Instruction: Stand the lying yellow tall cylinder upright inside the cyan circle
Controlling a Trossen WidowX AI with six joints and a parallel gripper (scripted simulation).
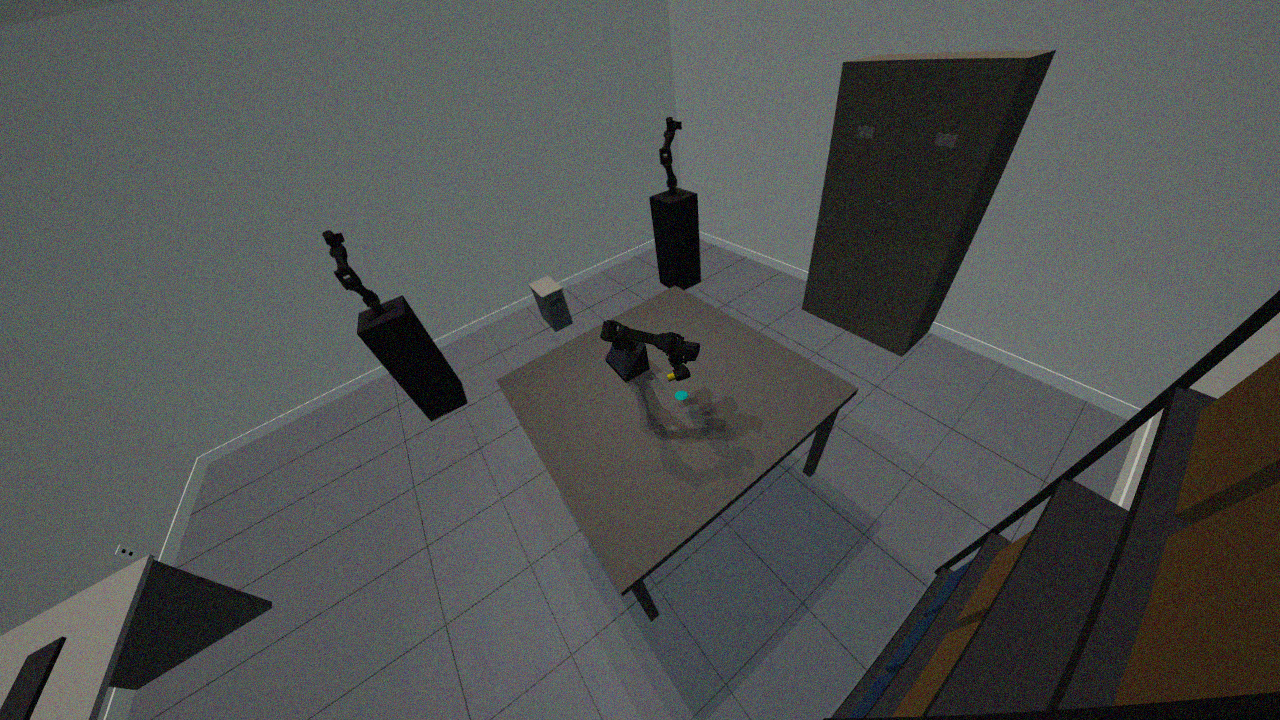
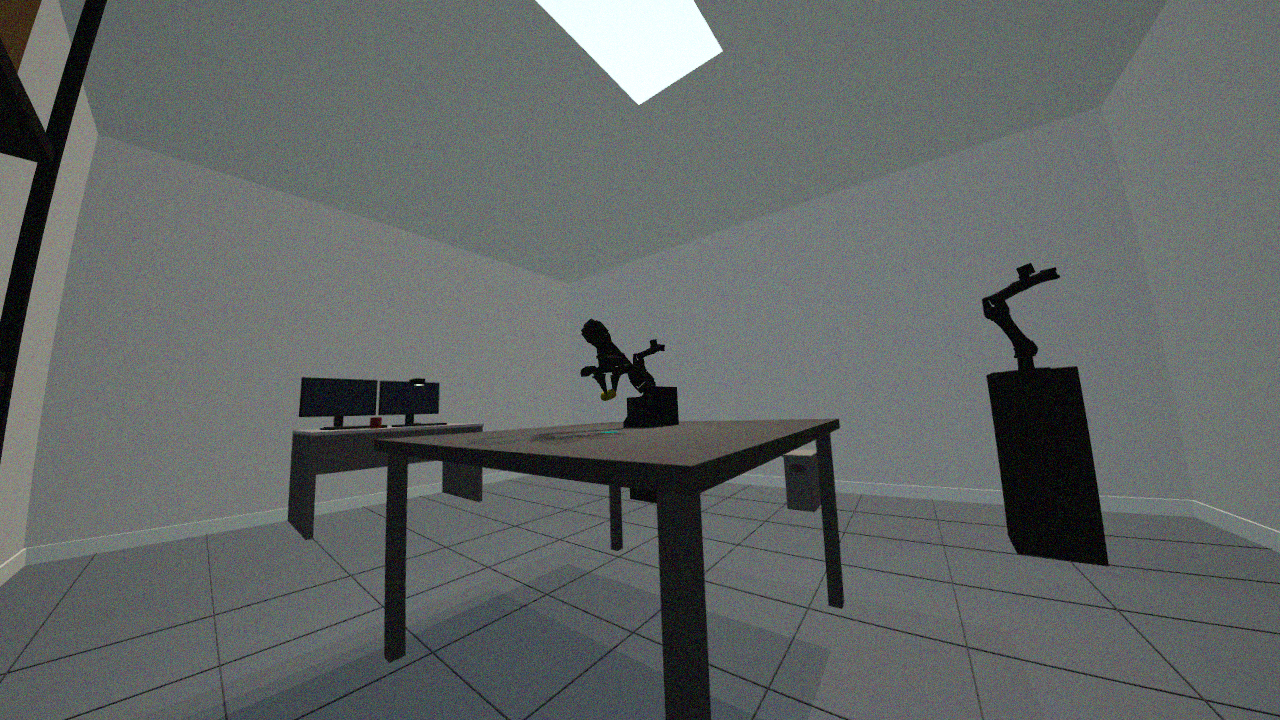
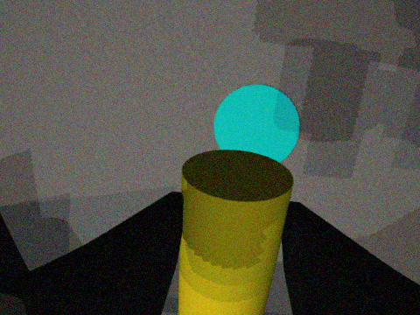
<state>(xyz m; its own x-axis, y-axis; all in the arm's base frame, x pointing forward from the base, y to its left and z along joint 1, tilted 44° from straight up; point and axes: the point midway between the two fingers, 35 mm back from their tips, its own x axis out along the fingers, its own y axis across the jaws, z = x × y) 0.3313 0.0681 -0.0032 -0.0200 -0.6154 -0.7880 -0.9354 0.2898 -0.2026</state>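
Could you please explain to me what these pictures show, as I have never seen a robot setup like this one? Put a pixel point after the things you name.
The machine is a black robot arm on a wooden-looking table [image 1: 572, 447] [image 2: 537, 447]. The top view looks down on the room from high up; the exterior view looks across from low beside the table. The wrist view comes from near the arm's gripper [image 1: 675, 374] [image 2: 608, 392] [image 3: 234, 210], whose two dark fingers hold a yellow cylinder [image 1: 670, 377] [image 2: 608, 394] [image 3: 232, 236] above the table. The flat cyan circle [image 1: 681, 394] [image 2: 610, 432] [image 3: 254, 118] on the tabletop is where the cylinder should be stood upright.
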